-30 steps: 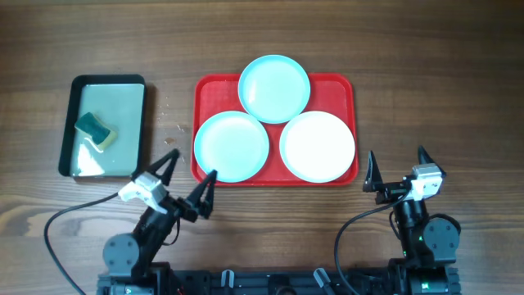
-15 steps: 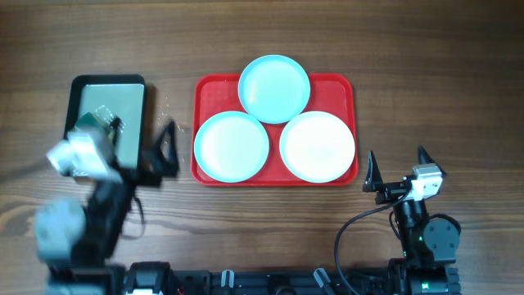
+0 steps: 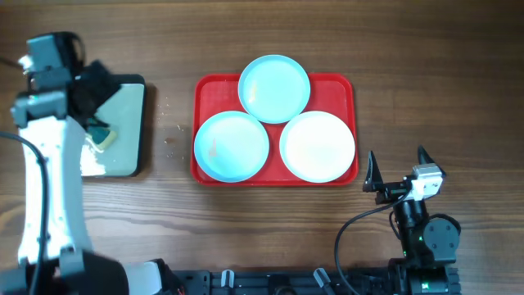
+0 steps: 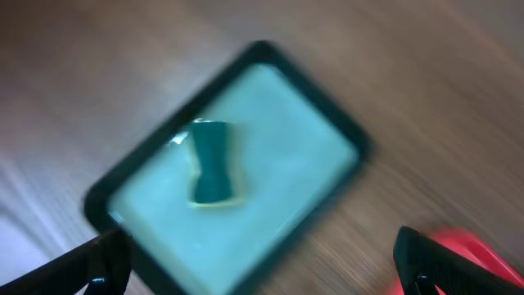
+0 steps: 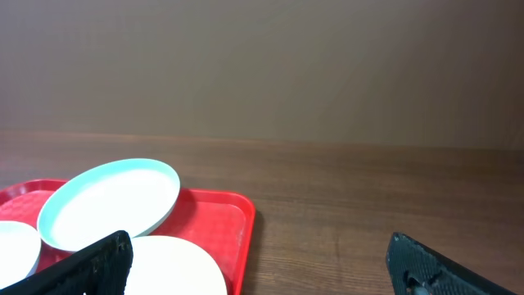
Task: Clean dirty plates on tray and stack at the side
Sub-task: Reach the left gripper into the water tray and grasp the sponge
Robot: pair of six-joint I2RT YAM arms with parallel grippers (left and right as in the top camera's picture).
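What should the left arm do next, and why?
Probably lower the left gripper onto the sponge and close on it: the gripper hangs open above the black-rimmed tray, the sponge lies loose there, and the plates sit unstacked on the red tray.

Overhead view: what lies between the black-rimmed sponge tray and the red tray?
Only a strip of wooden table with a few tiny specks on it, as the overhead view shows.
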